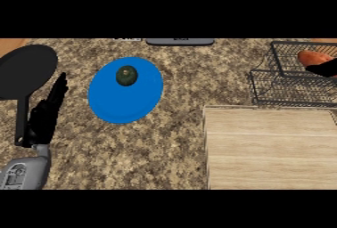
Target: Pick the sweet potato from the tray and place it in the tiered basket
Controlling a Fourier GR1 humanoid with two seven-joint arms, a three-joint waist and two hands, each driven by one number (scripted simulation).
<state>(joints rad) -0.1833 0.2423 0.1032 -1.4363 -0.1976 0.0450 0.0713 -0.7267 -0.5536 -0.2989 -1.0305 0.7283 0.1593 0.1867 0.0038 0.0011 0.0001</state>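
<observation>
The orange sweet potato (312,57) shows inside the upper tier of the black wire tiered basket (284,87) at the far right. My right hand (325,69) is a small black shape at the view's right edge, lying against the potato's lower side; most of it is cut off. The light wooden tray (270,149) sits bare at the lower right, in front of the basket. My left hand (46,116) rests open at the left, fingers straight and pointing away, holding nothing.
A blue plate (125,95) with a dark green avocado (126,75) on it lies left of centre. A black frying pan (26,69) sits at the far left, its handle running beside my left hand. A grey object (179,41) lies at the back edge.
</observation>
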